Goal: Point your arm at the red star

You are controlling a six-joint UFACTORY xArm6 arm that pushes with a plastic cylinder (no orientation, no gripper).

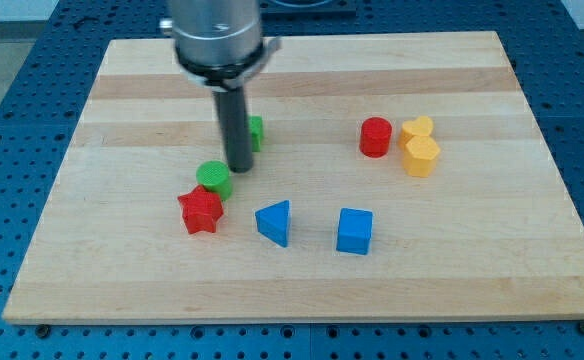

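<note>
The red star (pixel 200 211) lies on the wooden board (pixel 302 290), left of centre toward the view's bottom. A green cylinder (pixel 214 179) touches its upper right side. My tip (pixel 239 168) is the lower end of the dark rod, just right of the green cylinder and above and right of the red star, a short gap away from the star. Another green block (pixel 256 132) sits behind the rod, partly hidden by it.
A blue triangle (pixel 274 222) and a blue cube (pixel 354 231) lie right of the star. A red cylinder (pixel 375 137) and two yellow blocks (pixel 417 128) (pixel 421 156) sit at the view's right.
</note>
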